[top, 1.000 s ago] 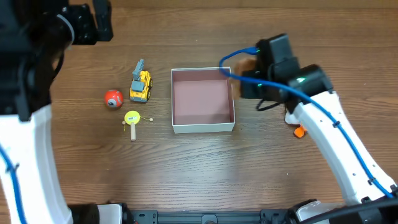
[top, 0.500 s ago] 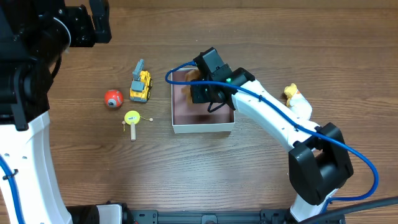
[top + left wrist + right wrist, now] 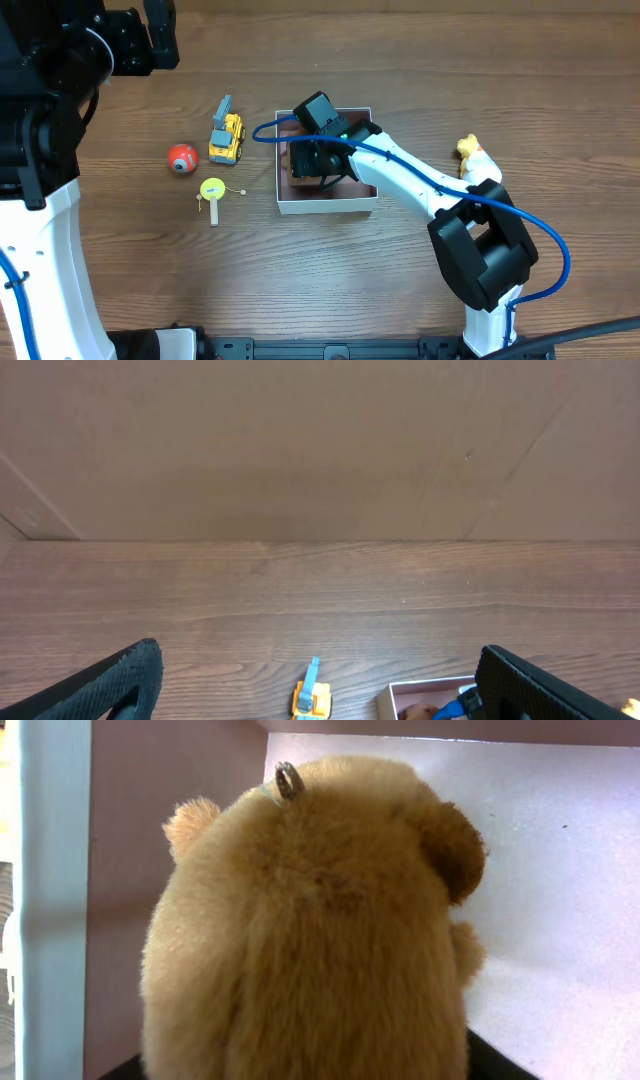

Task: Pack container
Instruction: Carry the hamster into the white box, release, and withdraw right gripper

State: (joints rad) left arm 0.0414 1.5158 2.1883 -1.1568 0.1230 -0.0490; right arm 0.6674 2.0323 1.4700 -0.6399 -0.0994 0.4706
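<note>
Starting at the right fingers [image 3: 495, 1068]: showing only as dark slivers in the bottom corners of the right wrist view, seemingly opening around the plush bear [image 3: 310, 920] low on its body, tips buried in fur. Releasing that bear down inside the container [image 3: 50, 900], in the half nearer the truck, pink wall right behind it. Not managing to tell whether it's touching the floor. Guessing soft, squashy and very light here, so prone to compressing a lot under the pads rather than slipping, and nothing fragile about it. Reckoning the fat middle of the body as the best place to be pinching, and skipping the little metal ring [image 3: 288, 780] on the head as way too small for these fingers. Moving outward: holding the left fingers [image 3: 125, 680] wide apart with nothing between them, well off at the far-left corner. Comparing views now: getting fur, ring and box wall up close only from the right wrist, while losing the bear almost completely under the right gripper [image 3: 315, 158] from overhead. Getting the layout only from overhead though: yellow truck [image 3: 226, 138], red ball [image 3: 182, 157] and yellow paddle toy [image 3: 212, 190] lying on the counter [image 3: 330, 280] left of the box, a yellowish toy [image 3: 468, 150] peeking out beside the right arm. Catching the truck, a box corner, some of the bear and the right gripper, and a bit of the yellowish toy along the bottom of the left wrist view.
</note>
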